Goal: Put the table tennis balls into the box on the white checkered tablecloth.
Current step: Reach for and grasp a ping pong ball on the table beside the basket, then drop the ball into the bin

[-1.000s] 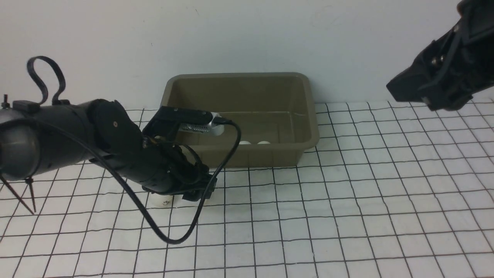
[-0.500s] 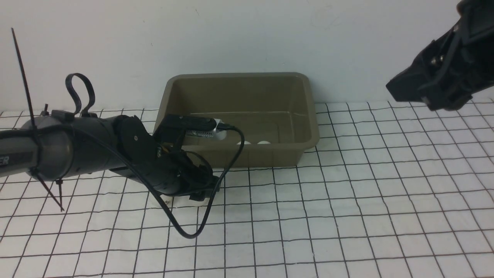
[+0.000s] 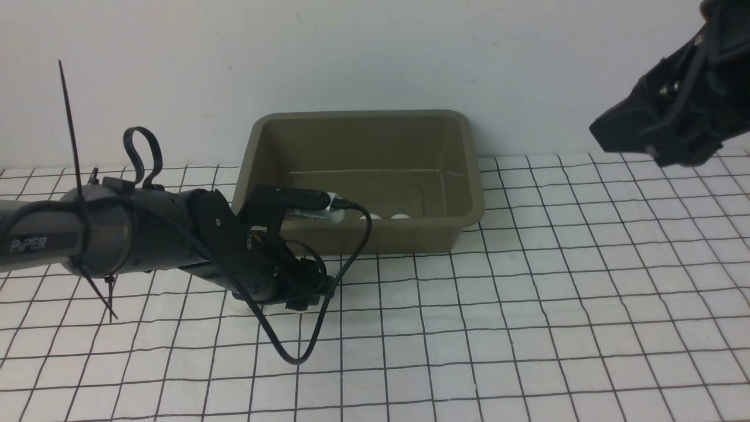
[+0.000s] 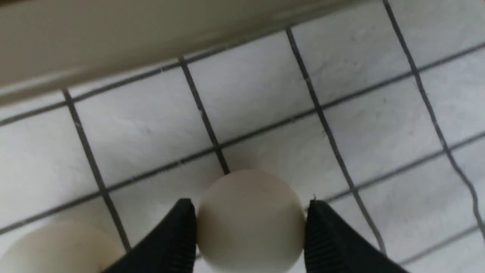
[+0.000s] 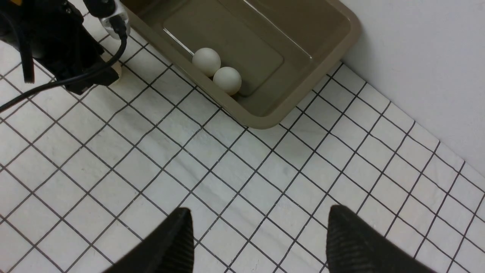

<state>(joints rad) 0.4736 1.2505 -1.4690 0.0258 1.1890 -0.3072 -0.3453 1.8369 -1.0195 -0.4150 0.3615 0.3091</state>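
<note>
Left gripper (image 4: 250, 206) is squeezed tight on one table tennis ball (image 4: 250, 223), with a black finger (image 4: 178, 237) pressed on each side of it. In the front view it sits low in the left middle, just in front of the box (image 3: 381, 241), down at the white checkered tablecloth (image 3: 527, 328). A second ball (image 4: 57, 248) lies just beside the held one. The box is olive-brown and stands in the middle of the front view, close to the white wall (image 3: 375, 53). Inside it lie a third ball (image 5: 206, 61) and a fourth ball (image 5: 227, 80), touching each other, by the near side of the box. High in the upper right of the front view hangs the right gripper (image 5: 257, 227), its fingers wide apart with nothing between them. That makes four balls to see, one box and two grippers.
</note>
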